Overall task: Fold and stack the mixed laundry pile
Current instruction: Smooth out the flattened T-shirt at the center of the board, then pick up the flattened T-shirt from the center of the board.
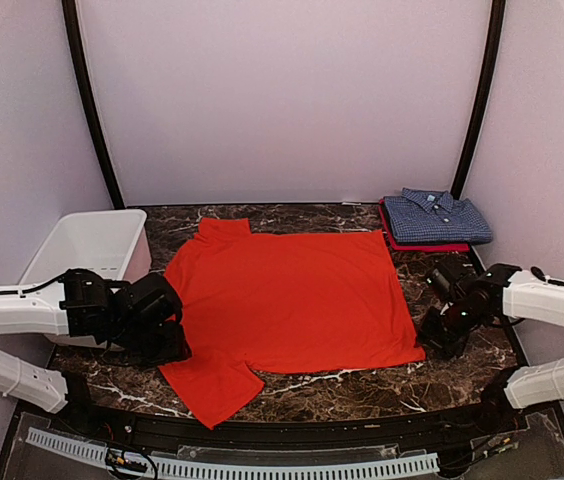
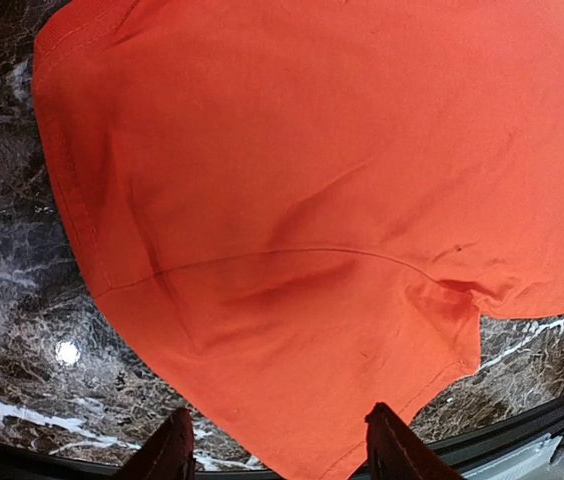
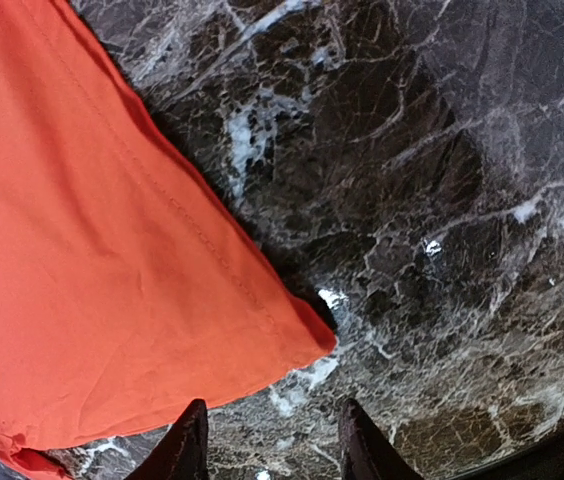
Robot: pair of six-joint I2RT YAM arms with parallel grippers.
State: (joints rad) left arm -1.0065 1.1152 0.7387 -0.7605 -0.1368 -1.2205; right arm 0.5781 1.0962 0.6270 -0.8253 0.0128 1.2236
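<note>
The orange-red shirt (image 1: pixel 287 295) lies spread flat on the dark marble table (image 1: pixel 362 390). My left gripper (image 1: pixel 167 345) hovers open over its near-left sleeve; in the left wrist view the sleeve (image 2: pixel 302 300) fills the frame and lies between my open fingertips (image 2: pixel 172 450). My right gripper (image 1: pixel 440 335) is open and empty at the shirt's near-right hem corner (image 3: pixel 307 340), which lies just ahead of the fingertips (image 3: pixel 190 445). The blue-and-white checked shirt (image 1: pixel 435 218) sits folded at the back right on a folded red cloth (image 1: pixel 417 245).
A white plastic basket (image 1: pixel 87 250) stands at the left edge of the table, just behind my left arm. Curved black frame posts (image 1: pixel 87 100) rise at both back corners. The table's near edge has a black rim (image 1: pixel 292 432).
</note>
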